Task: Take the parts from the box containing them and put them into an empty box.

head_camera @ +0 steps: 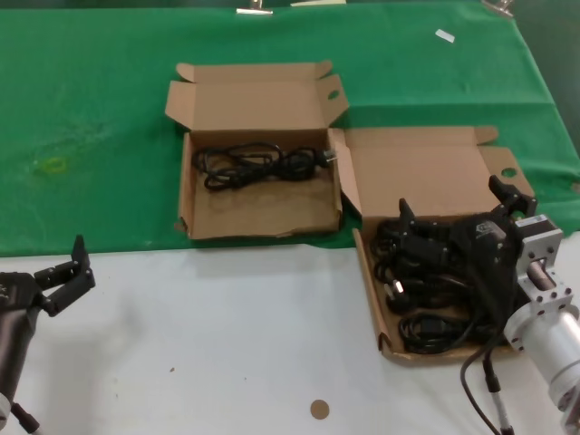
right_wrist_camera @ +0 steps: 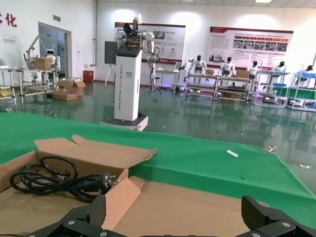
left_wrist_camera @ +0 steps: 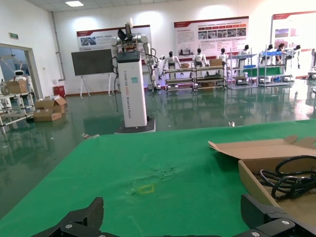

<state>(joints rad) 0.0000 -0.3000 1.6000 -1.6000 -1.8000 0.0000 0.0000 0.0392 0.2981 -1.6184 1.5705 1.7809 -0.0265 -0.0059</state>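
The longer box (head_camera: 417, 172) lies open at the right and holds several black cord bundles (head_camera: 435, 304). My right gripper (head_camera: 456, 204) hovers just above those cords, open and empty; its view shows this box's lid (right_wrist_camera: 187, 207) between the fingertips (right_wrist_camera: 94, 212). The squarish box (head_camera: 263, 217) lies open at the back centre with one cord bundle (head_camera: 258, 165) in it, also seen in the right wrist view (right_wrist_camera: 49, 178) and the left wrist view (left_wrist_camera: 291, 180). My left gripper (head_camera: 68, 272) is open and empty, parked over the white table at the front left.
A green cloth (head_camera: 91, 109) covers the back of the table; the front is white (head_camera: 227, 317). A small brown disc (head_camera: 319, 409) lies near the front edge. A white tag (head_camera: 444, 35) lies at the back right. A yellow mark (head_camera: 54, 165) is on the cloth at left.
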